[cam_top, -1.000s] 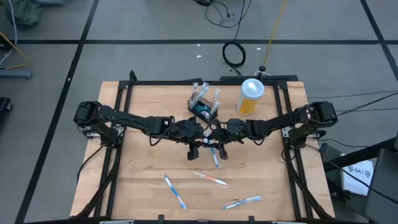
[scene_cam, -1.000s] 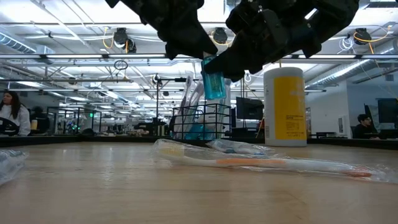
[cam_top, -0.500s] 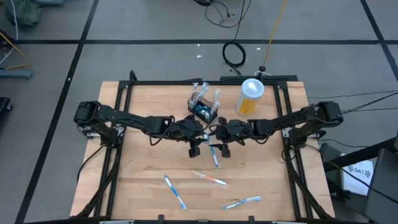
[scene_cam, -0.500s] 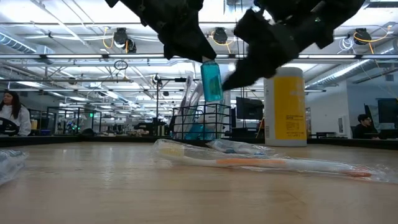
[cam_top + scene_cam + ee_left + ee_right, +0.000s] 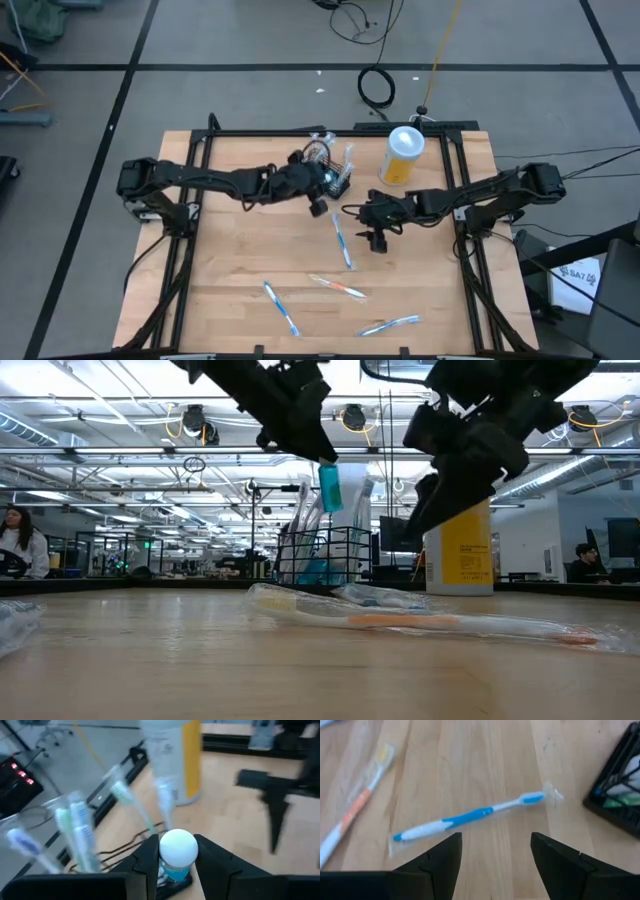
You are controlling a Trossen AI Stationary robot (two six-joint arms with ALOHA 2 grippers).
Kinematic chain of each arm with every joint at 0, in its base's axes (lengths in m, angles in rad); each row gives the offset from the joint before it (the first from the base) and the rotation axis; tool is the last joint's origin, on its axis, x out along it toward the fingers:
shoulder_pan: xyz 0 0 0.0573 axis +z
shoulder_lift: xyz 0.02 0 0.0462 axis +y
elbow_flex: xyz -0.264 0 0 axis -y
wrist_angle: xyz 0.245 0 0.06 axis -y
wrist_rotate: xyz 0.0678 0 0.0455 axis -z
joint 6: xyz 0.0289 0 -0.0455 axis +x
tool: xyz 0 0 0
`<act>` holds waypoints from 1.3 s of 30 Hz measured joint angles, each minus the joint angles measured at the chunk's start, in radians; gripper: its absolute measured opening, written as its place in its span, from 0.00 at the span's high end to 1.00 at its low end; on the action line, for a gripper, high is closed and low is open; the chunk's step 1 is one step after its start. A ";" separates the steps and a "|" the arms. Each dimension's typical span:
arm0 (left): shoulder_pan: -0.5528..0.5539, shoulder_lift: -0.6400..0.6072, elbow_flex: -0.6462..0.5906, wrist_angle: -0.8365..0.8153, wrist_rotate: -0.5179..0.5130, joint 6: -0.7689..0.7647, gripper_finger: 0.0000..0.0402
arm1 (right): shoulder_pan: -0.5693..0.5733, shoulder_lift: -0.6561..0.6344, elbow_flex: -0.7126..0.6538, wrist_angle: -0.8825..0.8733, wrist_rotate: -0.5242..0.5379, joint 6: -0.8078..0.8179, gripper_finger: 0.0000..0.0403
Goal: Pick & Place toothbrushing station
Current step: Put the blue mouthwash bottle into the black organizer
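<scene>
High view | we are seeing the left hand (image 5: 318, 184) gripping a teal bottle (image 5: 330, 487) over the toothbrushing station (image 5: 334, 176), presumably for dropping in | right hand (image 5: 377, 233) hovering wide, empty, above the counter (image 5: 230, 270).

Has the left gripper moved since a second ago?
Yes. The left gripper, holding the small teal bottle, has swung from mid-table toward the black mesh basket and now hovers at its edge.

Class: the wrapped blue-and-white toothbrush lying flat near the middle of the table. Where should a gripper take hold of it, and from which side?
Grip the toothbrush at the thick blue middle of its handle, coming straight down from above. It lies flat in loose wrap, so fingers must straddle its narrow width; the open right gripper is closest.
</scene>
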 joint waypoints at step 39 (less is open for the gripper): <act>0.296 0.202 -0.001 0.032 0.277 0.018 0.72 | -0.024 0.000 -0.049 0.108 -0.003 -0.085 0.44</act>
